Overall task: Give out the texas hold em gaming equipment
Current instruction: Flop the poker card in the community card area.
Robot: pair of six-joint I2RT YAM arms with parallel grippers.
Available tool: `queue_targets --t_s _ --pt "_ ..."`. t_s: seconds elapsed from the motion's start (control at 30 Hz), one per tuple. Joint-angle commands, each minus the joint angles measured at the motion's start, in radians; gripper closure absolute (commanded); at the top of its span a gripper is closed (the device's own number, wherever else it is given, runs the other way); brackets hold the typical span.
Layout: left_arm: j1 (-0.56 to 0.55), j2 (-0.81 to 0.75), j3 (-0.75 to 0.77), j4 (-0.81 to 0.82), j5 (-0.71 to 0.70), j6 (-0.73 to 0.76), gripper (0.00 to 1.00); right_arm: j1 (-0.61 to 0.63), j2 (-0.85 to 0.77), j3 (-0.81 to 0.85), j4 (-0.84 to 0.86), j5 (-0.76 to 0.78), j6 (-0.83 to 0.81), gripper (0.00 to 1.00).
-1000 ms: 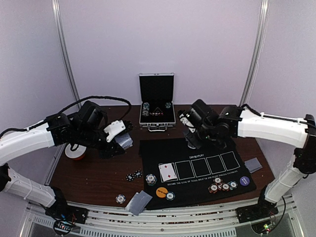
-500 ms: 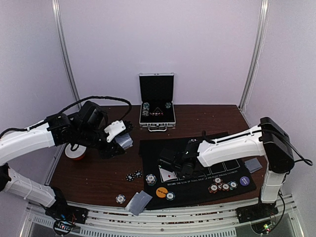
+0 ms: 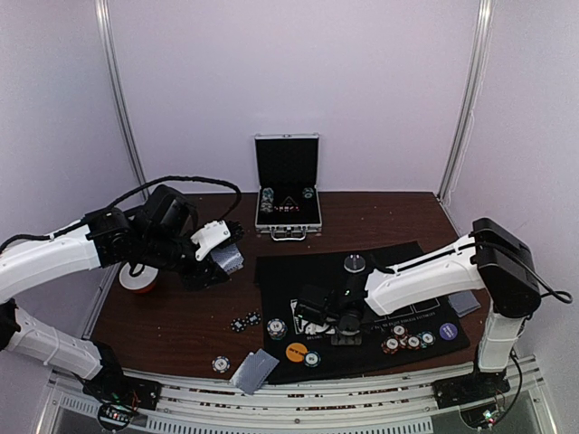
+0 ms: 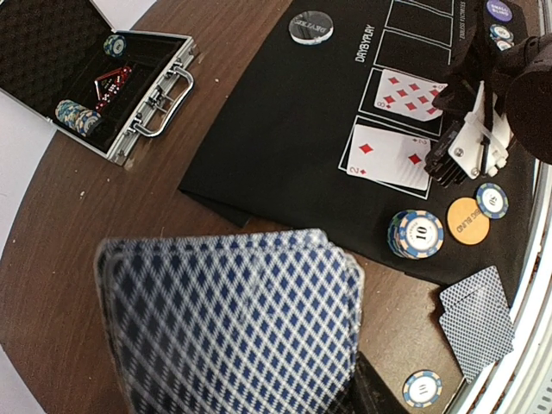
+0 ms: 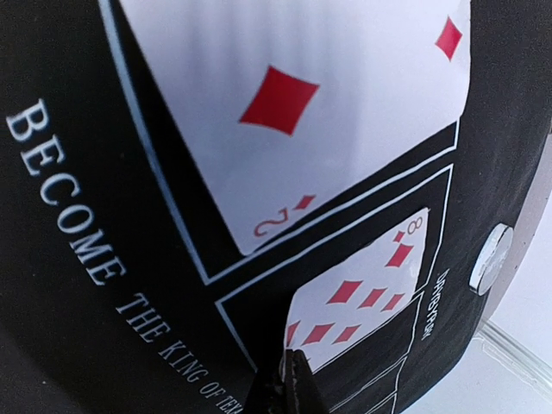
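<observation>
At nine o'clock from the mat (image 3: 298,271), your left gripper (image 3: 223,256) pinches light, slippery-looking cards (image 4: 233,336), best taken by an edge, while the right gripper (image 5: 289,381) has its jaws pressed together.

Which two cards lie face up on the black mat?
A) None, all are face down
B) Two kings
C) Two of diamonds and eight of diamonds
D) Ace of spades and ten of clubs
C: the left wrist view shows a two of diamonds and an eight of diamonds lying face up side by side on the black mat.
</observation>
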Motion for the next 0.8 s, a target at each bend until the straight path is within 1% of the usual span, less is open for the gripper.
queue_targets --t_s 0.0,0.3,0.53,0.77 --pt "0.002 -0.011 0.003 0.042 -0.001 0.000 0.59 -0.015 -0.043 -0.017 0.041 -0.018 -0.060 1.00" --pt "0.002 -0.013 -0.001 0.041 -0.004 -0.002 0.59 -0.033 -0.004 0.011 0.029 -0.034 -0.045 1.00" --pt "0.002 -0.015 -0.004 0.038 -0.009 -0.002 0.59 -0.032 -0.003 -0.003 0.011 -0.052 -0.036 0.99" --pt "0.002 -0.013 -0.005 0.035 -0.004 -0.001 0.59 -0.029 -0.023 -0.001 -0.024 -0.080 -0.040 0.79"
